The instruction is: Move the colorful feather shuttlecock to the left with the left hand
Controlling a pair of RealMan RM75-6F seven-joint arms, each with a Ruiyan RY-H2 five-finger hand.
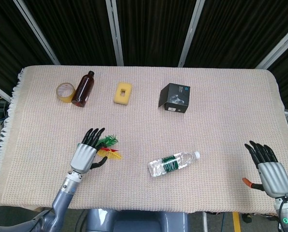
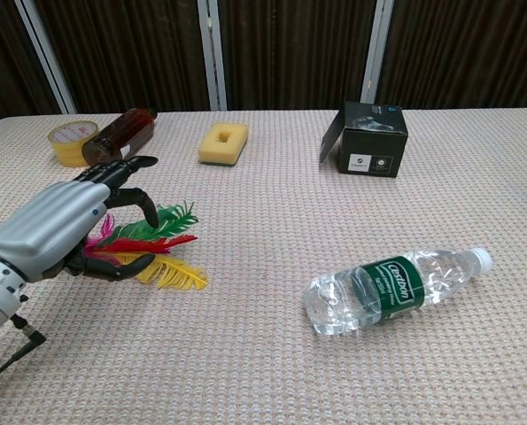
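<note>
Hovering left robot hand, fingers apart, over shuttlecock base for grasp; contact apparently not yet made. Idling right robot hand, released, beside worktop edge.

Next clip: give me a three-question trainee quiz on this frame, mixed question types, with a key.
1. True or false: the left hand is over the shuttlecock's base end.
2. Which item lies nearest the tape roll? A) sponge B) brown bottle C) black box
3. Fill in: the water bottle's cap points toward the robot's ____ side.

Key: 1 true; 2 B; 3 right. The right hand hangs open near the table edge.
</note>
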